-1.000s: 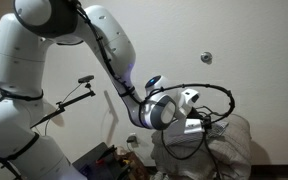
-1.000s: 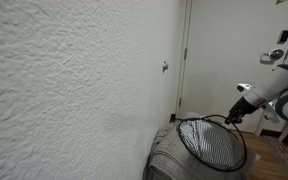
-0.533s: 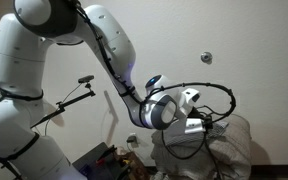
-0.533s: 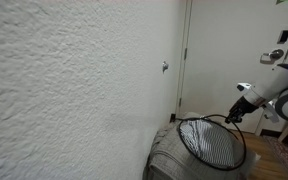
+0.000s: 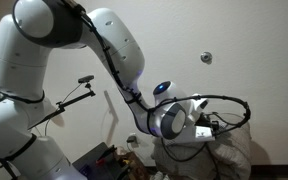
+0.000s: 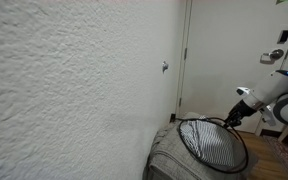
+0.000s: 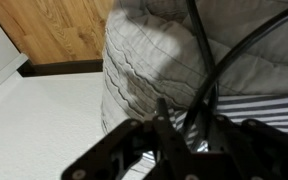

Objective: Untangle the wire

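The wire (image 7: pixel 197 30) is a thin black cable. In an exterior view it arcs out from the gripper (image 5: pixel 216 128) in a loop (image 5: pixel 236 101). In an exterior view the wire loop (image 6: pixel 206 119) lies over a striped grey cloth (image 6: pixel 214 150) draped on a rounded bundle. The gripper (image 6: pixel 229 120) sits at the loop's upper right edge. In the wrist view two strands of wire run down over the cloth (image 7: pixel 144 50) and pass between the fingers of my gripper (image 7: pixel 189 115). The jaws stand slightly apart, with striped cloth showing between the left finger (image 7: pixel 162 108) and the wire.
A stiff black rod with a small camera on its end (image 5: pixel 72 99) sticks out beside the arm. A small knob (image 5: pixel 206 57) is on the wall. A white door with a handle (image 6: pixel 275 55) stands behind the gripper. Wooden floor (image 7: pixel 64 30) lies beyond the cloth bundle.
The gripper has shifted sideways and slightly lower over the cloth, and the wire loop swung with it. The jaws have parted a little round the wire.
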You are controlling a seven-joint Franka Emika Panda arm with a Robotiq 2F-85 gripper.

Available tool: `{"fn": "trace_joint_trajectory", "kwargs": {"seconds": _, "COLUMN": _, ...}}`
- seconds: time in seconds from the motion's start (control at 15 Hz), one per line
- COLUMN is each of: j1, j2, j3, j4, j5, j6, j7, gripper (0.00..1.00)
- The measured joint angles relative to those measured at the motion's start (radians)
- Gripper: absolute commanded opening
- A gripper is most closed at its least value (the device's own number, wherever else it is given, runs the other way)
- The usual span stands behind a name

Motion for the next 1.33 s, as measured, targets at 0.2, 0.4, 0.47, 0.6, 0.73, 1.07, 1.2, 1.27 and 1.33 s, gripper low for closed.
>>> {"fn": "trace_joint_trajectory", "kwargs": {"seconds": 0.2, "j1": -0.105, "j2": 0.042, "j3": 0.078, "j4": 0.034, "j5": -0.080, "j6": -0.022, "j7": 0.000, "gripper": 0.86}}
{"fn": "trace_joint_trajectory", "kwargs": {"seconds": 0.4, "j1": -0.195, "j2": 0.077, "j3": 0.142, "j4": 0.070, "j5": -0.141, "j6": -0.054, "j7": -0.001, "gripper": 1.00}}
{"fn": "trace_joint_trajectory", "kwargs": {"seconds": 0.47, "j1": -0.218, "j2": 0.088, "j3": 0.160, "j4": 0.080, "j5": -0.156, "j6": -0.063, "j7": -0.001, "gripper": 1.00}}
{"fn": "trace_joint_trajectory", "kwargs": {"seconds": 0.6, "j1": -0.262, "j2": 0.106, "j3": 0.196, "j4": 0.092, "j5": -0.181, "j6": -0.094, "j7": -0.001, "gripper": 1.00}}
{"fn": "trace_joint_trajectory", "kwargs": {"seconds": 0.73, "j1": -0.304, "j2": 0.114, "j3": 0.238, "j4": 0.094, "j5": -0.195, "j6": -0.148, "j7": -0.001, "gripper": 1.00}}
{"fn": "trace_joint_trajectory", "kwargs": {"seconds": 1.07, "j1": -0.573, "j2": 0.180, "j3": 0.558, "j4": 0.060, "j5": -0.193, "j6": -0.474, "j7": -0.164, "gripper": 1.00}}
{"fn": "trace_joint_trajectory", "kwargs": {"seconds": 1.2, "j1": -0.657, "j2": 0.216, "j3": 0.652, "j4": 0.054, "j5": -0.113, "j6": -0.582, "j7": -0.278, "gripper": 1.00}}
{"fn": "trace_joint_trajectory", "kwargs": {"seconds": 1.27, "j1": -0.667, "j2": 0.221, "j3": 0.663, "j4": 0.055, "j5": -0.044, "j6": -0.606, "j7": -0.346, "gripper": 1.00}}
{"fn": "trace_joint_trajectory", "kwargs": {"seconds": 1.33, "j1": -0.668, "j2": 0.222, "j3": 0.665, "j4": 0.057, "j5": 0.018, "j6": -0.622, "j7": -0.403, "gripper": 1.00}}
